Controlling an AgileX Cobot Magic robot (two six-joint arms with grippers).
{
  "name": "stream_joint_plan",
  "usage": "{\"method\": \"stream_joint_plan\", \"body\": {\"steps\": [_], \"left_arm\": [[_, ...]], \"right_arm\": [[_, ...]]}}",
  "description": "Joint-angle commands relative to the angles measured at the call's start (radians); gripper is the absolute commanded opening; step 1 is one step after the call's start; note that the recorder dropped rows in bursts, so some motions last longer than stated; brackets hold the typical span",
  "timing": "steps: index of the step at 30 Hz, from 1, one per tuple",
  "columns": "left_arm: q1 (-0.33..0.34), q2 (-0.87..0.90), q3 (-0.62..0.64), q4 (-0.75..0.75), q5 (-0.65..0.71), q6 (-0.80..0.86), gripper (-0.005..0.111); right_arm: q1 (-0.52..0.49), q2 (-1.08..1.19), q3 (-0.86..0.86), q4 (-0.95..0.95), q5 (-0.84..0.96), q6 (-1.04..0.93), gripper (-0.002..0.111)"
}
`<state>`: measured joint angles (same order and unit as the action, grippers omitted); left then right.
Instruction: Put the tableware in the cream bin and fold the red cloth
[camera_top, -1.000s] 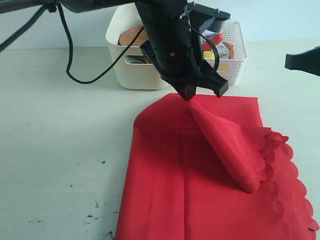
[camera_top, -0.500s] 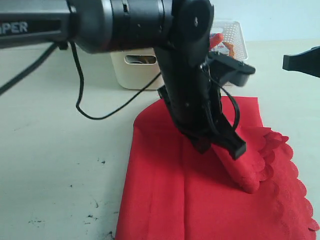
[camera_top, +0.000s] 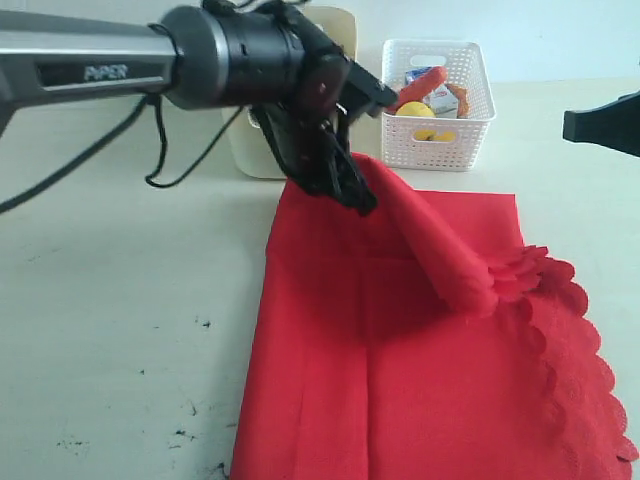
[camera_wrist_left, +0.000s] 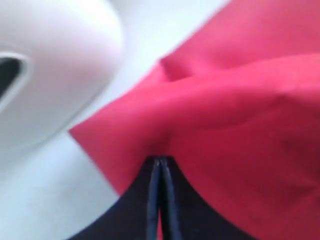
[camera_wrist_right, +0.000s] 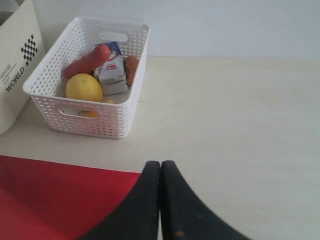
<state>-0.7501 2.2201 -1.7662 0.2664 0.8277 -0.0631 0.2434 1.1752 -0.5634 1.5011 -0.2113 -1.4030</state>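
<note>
Red fabric spreads over the near part of the table (camera_top: 100, 300). The red cloth (camera_top: 400, 390) lies mostly flat, with one corner raised by the left gripper (camera_wrist_left: 160, 167), whose jaws are pinched tight on the fabric. That corner hangs just in front of the cream bin (camera_wrist_left: 55, 60), and from it a loose ridge of cloth runs down to the scalloped edge on the right.

The right gripper (camera_wrist_right: 161, 170) is clenched on nothing. It hovers by the cloth's straight far edge, near the white lattice basket (camera_wrist_right: 85, 120) with its foods.

No cup, bowl, plate, spoon, chopsticks or knife shows on the table or the cloth, so the tableware part looks done. The arm hides the inside of the bin, though, so its contents cannot be checked.

The folding looks only begun: crease lines cross the flat part, but no layer appears to lie squarely over another. Judging from this, what remains is to carry the lifted corner across, lay it down and flatten the fold.
</note>
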Motion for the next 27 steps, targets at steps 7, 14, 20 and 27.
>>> {"method": "stream_joint_plan", "body": {"steps": [7,14,20,27], "left_arm": [[0.055,-0.075,-0.024,-0.028,0.069,-0.024,0.001],[0.051,-0.068,-0.024,-0.16,0.13,0.015,0.001],[0.041,-0.015,-0.024,-0.454,0.133,0.276,0.001],[-0.05,0.109,-0.024,-0.489,0.029,0.351,0.001]], "right_arm": [[0.001,0.0,-0.003,-0.02,0.121,-0.011,0.0],[0.001,0.0,-0.003,-0.022,0.232,-0.048,0.0],[0.001,0.0,-0.003,-0.045,0.268,-0.052,0.0],[0.001,0.0,-0.003,-0.045,0.265,-0.052,0.0]]}}
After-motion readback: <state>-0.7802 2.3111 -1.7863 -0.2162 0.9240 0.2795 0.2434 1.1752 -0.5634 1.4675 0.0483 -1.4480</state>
